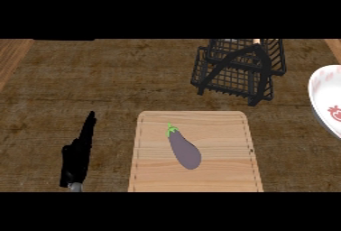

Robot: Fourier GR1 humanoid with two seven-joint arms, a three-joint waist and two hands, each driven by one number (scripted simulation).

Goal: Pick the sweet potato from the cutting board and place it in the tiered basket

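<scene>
**Asker:** What does the head view show?

**Describer:** A brown, wood-grained bench seen from steeply above. A pale wooden cutting board (196,151) lies at the lower middle. On it rests a single vegetable: a purple eggplant (183,151) with a green stem, lying at a slant, stem toward the far left. The task names a sweet potato, but the board holds only this eggplant. No sweet potato can be made out.

**Asker:** Where is the basket?

**Describer:** The black wire tiered basket (240,67) stands beyond the board, toward the far right, well apart from the eggplant. Something pale orange shows at its top edge; it is too small to identify. A white plate (326,99) with a red mark sits at the right edge.

**Asker:** And the hands?

**Describer:** The left hand (80,153) rests at the lower left, beside the board, fingers straight and pointing up, holding nothing. The right hand does not appear.

**Asker:** How should the pick go?

**Describer:** Judging from the layout, the right hand is better placed, since the basket is on that side. It would best curl across the eggplant's thick middle, lift clear of the board, then lower it into an open tier, avoiding the wire frame.

**Asker:** Any writing or brands?

**Describer:** None is readable.
</scene>
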